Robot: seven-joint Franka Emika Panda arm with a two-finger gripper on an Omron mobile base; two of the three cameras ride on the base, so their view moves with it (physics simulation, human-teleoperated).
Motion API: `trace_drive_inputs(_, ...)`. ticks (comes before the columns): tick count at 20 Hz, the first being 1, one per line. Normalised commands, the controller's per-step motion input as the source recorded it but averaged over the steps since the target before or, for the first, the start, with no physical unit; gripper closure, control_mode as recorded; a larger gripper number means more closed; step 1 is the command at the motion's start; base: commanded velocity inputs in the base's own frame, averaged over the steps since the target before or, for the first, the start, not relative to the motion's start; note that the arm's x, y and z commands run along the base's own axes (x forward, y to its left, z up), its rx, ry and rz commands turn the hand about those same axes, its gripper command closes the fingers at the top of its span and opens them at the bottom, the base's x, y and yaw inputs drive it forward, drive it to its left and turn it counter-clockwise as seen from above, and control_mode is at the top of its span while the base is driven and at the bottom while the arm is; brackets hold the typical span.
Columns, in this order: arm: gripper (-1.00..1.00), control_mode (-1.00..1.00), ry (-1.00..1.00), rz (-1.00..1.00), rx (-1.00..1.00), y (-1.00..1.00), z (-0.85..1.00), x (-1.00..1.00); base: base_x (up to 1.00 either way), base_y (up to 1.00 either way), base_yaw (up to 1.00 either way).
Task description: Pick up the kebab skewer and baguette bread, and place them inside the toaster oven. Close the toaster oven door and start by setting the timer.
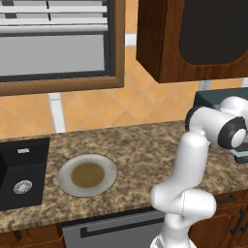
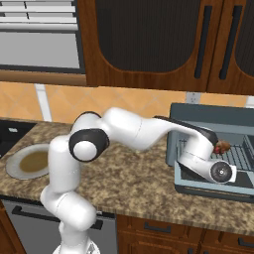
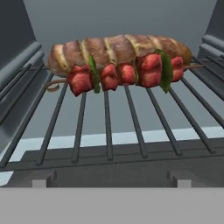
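Observation:
In the hand view the baguette bread (image 3: pixel 118 48) lies across the wire rack (image 3: pixel 135 127) inside the toaster oven (image 2: pixel 213 119). The kebab skewer (image 3: pixel 124 74), strung with red chunks and green pieces, rests on the rack just in front of the loaf and touches it. The toaster oven door (image 2: pixel 213 191) hangs down flat and open. My gripper (image 2: pixel 213 150) sits above the door at the oven's mouth, pointing in at the food, a short way back from it. It is open and holds nothing.
A grey plate (image 1: pixel 87 175) with a brown centre sits on the granite counter (image 1: pixel 145 150) left of the arm. A black sink (image 1: pixel 22 179) lies further left. Dark wooden wall cabinets (image 2: pixel 149 39) hang above the oven.

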Motion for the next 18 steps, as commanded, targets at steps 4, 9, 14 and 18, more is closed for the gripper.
trace_drive_inputs(4,-1.0,-1.0,-0.02,0.0,0.0,0.0,0.05,0.19,0.0,0.0,0.0)
trace_drive_inputs(9,-1.0,-1.0,-0.01,0.0,0.0,0.0,0.03,0.26,0.0,0.0,0.0)
trace_drive_inputs(14,-1.0,-1.0,0.0,0.0,0.0,0.0,0.0,0.31,0.0,0.0,0.0)
trace_drive_inputs(18,-1.0,-1.0,0.0,0.0,0.0,0.0,0.0,0.29,0.0,0.0,0.0)
